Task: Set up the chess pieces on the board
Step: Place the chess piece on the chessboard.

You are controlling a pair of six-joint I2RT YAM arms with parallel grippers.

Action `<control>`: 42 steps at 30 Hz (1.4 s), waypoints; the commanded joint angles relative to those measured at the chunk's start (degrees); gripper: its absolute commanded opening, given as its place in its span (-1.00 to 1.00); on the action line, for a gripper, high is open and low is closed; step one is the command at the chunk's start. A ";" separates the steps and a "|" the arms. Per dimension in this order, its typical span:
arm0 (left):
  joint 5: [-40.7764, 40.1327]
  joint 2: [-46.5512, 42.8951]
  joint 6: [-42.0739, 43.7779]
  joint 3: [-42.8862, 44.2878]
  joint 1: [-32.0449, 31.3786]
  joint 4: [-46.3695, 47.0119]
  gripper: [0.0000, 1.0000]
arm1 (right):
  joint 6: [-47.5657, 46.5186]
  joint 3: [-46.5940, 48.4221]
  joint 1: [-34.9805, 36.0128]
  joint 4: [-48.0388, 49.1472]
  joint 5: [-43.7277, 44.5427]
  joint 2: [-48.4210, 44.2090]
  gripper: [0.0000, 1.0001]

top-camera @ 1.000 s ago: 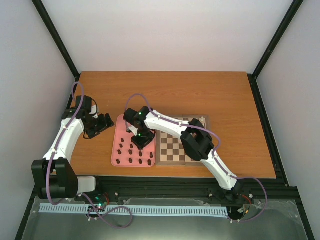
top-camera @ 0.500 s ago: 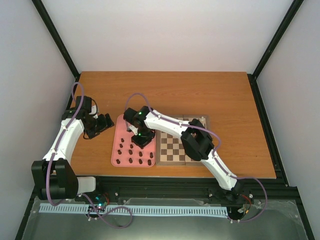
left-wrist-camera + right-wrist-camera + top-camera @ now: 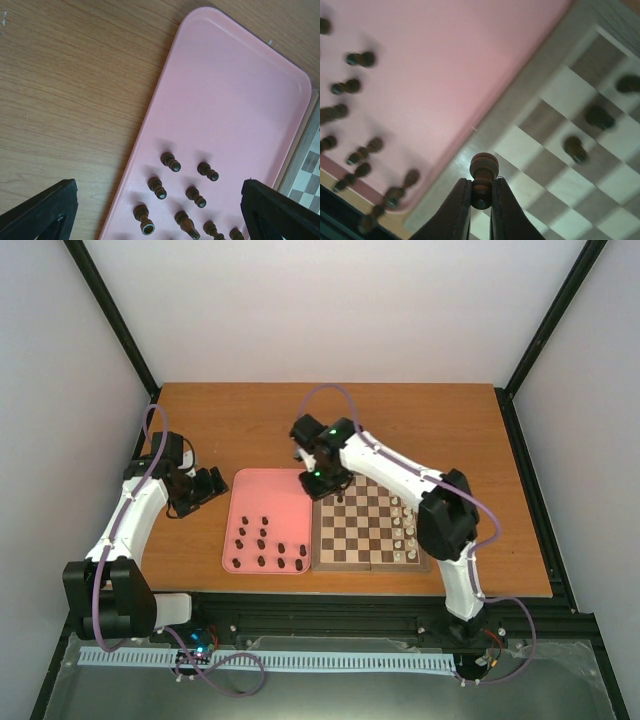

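Entry: right gripper (image 3: 481,187), clenched on one dark pawn (image 3: 484,165), had carried it from pink tray (image 3: 270,490) over board (image 3: 365,565) border, placement pending; left gripper (image 3: 207,483) idle, agape.

**A robot test bench in a lab**

Plain white panels (image 3: 330,310) on black metal bars (image 3: 112,315) close in a wooden table (image 3: 440,430) on the sides beyond the left arm's fingers (image 3: 211,481). Behind those fingers, two white arms (image 3: 135,515) trailing purple cables (image 3: 330,389) are bolted to a black metal rail (image 3: 330,612).
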 commanded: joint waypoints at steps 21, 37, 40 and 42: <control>-0.30 -0.01 0.27 1.02 0.23 0.19 0.99 | -2.02 -14.74 -7.16 2.89 0.46 -1.74 -0.94; -0.31 0.07 0.25 0.76 0.23 0.43 0.99 | -1.84 -14.77 -7.16 3.33 1.30 0.05 -0.94; -0.31 0.08 0.27 0.75 0.23 0.46 1.00 | -1.81 -14.51 -7.16 3.46 1.45 0.28 -0.93; -0.35 0.04 0.27 0.75 0.23 0.41 1.00 | -1.76 -14.55 -7.16 3.53 1.54 0.55 -0.94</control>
